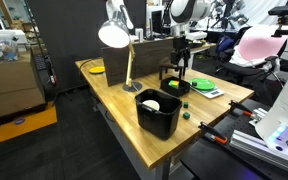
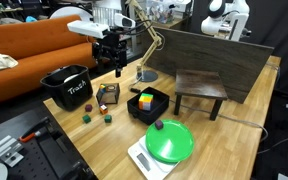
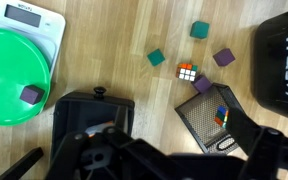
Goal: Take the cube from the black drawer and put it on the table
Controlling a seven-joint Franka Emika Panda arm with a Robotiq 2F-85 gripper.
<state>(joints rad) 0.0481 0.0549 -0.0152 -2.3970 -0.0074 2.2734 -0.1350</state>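
Looking down through my wrist view, far to the left of the small black square-framed drawer (image 3: 209,118) sits a round green plastic plate (image 3: 9,80) on a white kitchen scale (image 3: 29,15). Nearer the drawer on that side stands an open black box (image 3: 94,105), partly hidden behind my own fingers. Just up-picture from the drawer, a small colour-tiled puzzle cube (image 3: 188,71) and a purple block (image 3: 202,84) lie loose on the light wooden table (image 3: 104,40).

Inside the drawer, toward its right wall, lies the cube I am after, a little multicoloured puzzle cube (image 3: 221,117). To the drawer's right is the deep black plastic tub lettered "Trash" (image 3: 284,50).

My gripper (image 2: 110,68) hangs above the drawer with the jaws spread wide and nothing between them.

I judge this cube to be light, rigid plastic with smooth, rather slippery faces, and its layers may twist. I would pinch two opposite flat faces squarely, coming straight down. The drawer's wall beside it leaves little room for one finger.
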